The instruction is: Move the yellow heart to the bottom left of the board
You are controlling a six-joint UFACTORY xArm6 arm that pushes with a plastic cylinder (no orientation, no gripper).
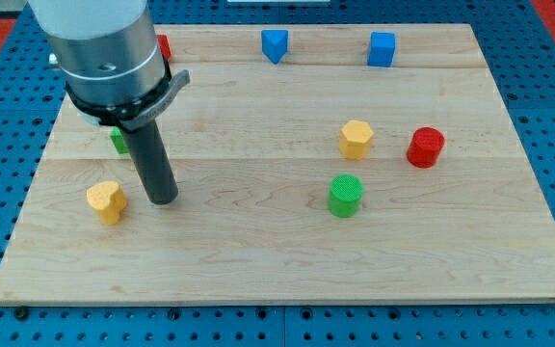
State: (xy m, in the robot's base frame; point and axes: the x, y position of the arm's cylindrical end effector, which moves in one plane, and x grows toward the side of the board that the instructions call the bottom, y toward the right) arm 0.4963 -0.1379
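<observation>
one high front view, whole board (pixel 287 280)

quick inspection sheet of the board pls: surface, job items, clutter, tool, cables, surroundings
Surface: wooden board, flat, lying on a blue pegboard.
Job's things: yellow heart sits near the view's left edge, above the bottom-left corner, not yet in it.
Clutter: yellow hexagon, red cylinder, green cylinder, two blue blocks at the view's top; a red block and a green block partly hidden behind the arm.
Tool: my tip is down on the board just to the view's right of the heart, a small gap between them.
Cables: nothing seen.
Surroundings: blue pegboard around the board; red area at the view's top-left corner.
</observation>
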